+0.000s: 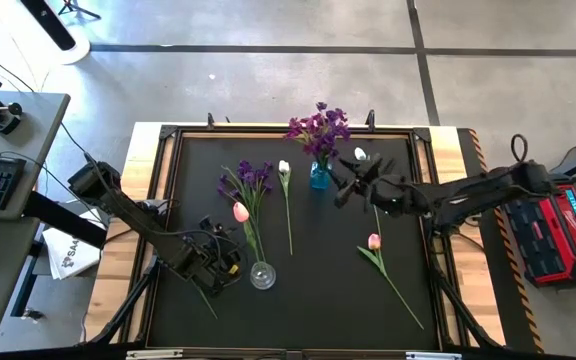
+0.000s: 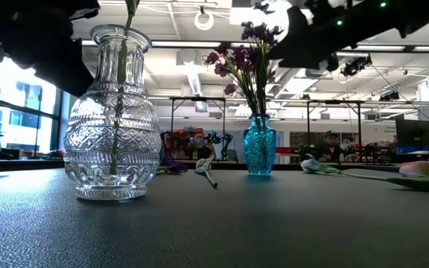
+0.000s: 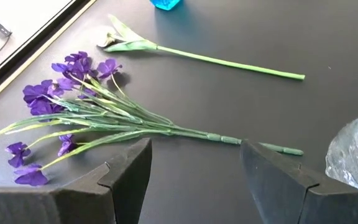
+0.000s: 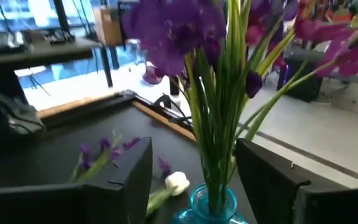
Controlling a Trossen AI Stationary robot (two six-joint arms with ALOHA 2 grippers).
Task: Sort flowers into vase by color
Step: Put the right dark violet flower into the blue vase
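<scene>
Flowers at the sorting stage. Purple sprigs [image 1: 320, 128] stand bunched in the blue vase [image 1: 319, 177] at the far side of the bench [image 1: 408, 230]. The right claw [image 1: 344, 186] sits just beside that vase, jaws parted with the green stems rising between them and nothing gripped, which suggests a sprig just set in place. A clear glass vase [image 1: 262, 276] stands near the front edge with one thin stem in it; the bloom is pink. The left claw [image 1: 211, 262] hangs just beside this vase, jaws open and empty, and its wrist view faces a loose purple sprig [image 3: 73, 112] and a white tulip [image 3: 126, 42] lying flat on the bench. Also lying loose are a pink tulip [image 1: 240, 211] toward the right and a white bloom [image 1: 360, 154] behind the right arm. Loose stems lie apart, probably for single picks.
</scene>
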